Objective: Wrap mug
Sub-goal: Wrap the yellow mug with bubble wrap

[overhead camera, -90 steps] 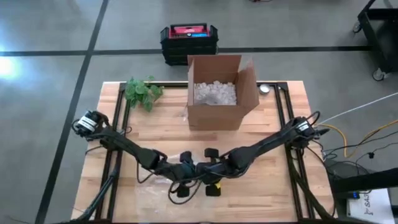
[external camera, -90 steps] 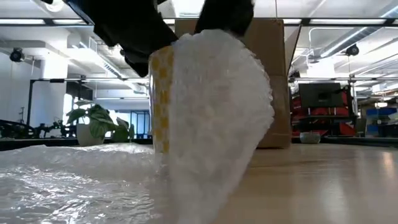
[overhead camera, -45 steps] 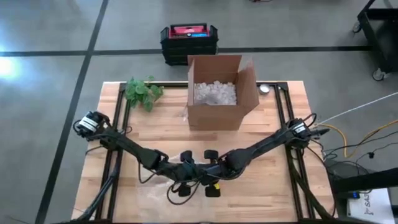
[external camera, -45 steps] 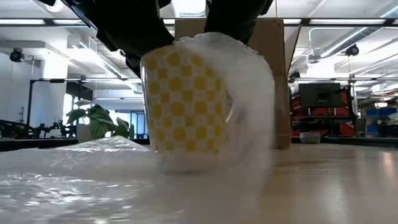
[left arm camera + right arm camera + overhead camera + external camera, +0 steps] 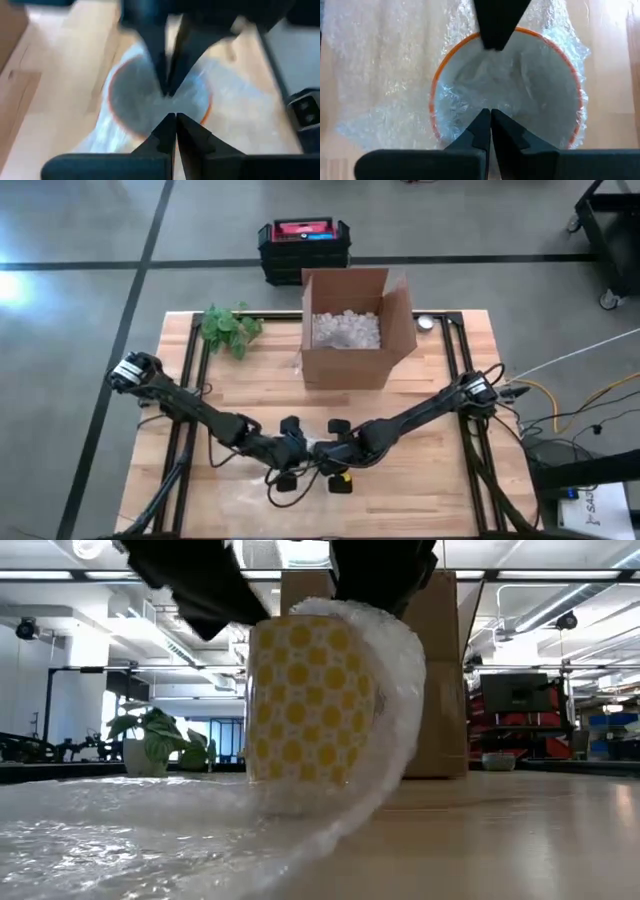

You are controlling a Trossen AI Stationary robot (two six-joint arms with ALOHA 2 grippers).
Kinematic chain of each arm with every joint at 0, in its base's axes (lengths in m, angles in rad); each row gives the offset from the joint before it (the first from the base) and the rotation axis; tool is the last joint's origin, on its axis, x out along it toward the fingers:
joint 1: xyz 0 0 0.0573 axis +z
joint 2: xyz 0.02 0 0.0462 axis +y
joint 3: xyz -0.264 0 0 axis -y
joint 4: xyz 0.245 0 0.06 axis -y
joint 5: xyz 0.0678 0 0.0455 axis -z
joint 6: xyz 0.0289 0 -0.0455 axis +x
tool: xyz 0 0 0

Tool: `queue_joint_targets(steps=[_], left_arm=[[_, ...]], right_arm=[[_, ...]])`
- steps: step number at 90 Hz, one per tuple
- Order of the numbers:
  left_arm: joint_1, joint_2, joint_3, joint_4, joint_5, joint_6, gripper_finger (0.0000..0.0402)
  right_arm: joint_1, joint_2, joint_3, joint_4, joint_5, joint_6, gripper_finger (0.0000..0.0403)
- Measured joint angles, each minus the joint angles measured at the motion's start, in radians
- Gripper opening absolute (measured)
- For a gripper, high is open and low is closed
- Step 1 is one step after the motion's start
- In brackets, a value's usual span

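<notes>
A white mug with yellow dots (image 5: 300, 705) and an orange rim (image 5: 436, 85) stands upright on a sheet of bubble wrap (image 5: 120, 830) near the table's front edge. One end of the wrap climbs the mug's side (image 5: 400, 690), passes over the rim and lines the mouth (image 5: 520, 85). My left gripper (image 5: 175, 117) and my right gripper (image 5: 490, 114) are both shut and point down into the mouth, tip to tip. In the high view the arms meet over the mug (image 5: 345, 477) and hide most of it. My left gripper comes from above, and its shut fingertips (image 5: 492, 45) are at the wrap just inside the mug's rim. I cannot tell whether a fold is pinched between them. My right gripper reaches down from above into the mug's mouth. Its shut fingertips (image 5: 485, 120) sit on the wrap lining the mouth (image 5: 470, 95), and no pinched fold shows.
An open cardboard box (image 5: 350, 330) with white fill stands at the table's far middle. A green plant (image 5: 228, 328) lies at the far left and a small round thing (image 5: 426, 322) at the far right. Bare wood lies to the right of the mug (image 5: 540, 830).
The mug has stayed upright. The wrap that covered its front in the low view now lies round its right side and over the top, and the yellow dots show. My left gripper has shifted a little toward the table's left edge.
</notes>
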Motion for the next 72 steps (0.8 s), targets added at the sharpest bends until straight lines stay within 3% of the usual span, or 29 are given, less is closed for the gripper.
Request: queue_joint_targets(steps=[41,72], left_arm=[[0.002,0.046,0.001,0.031,-0.018,-0.011,0.0],[0.002,0.047,0.001,0.032,-0.004,-0.009,0.0]], right_arm=[[-0.054,0.082,-0.015,0.152,-0.033,-0.031,0.0002],[-0.075,0.109,-0.011,0.165,-0.08,-0.039,0.0002]])
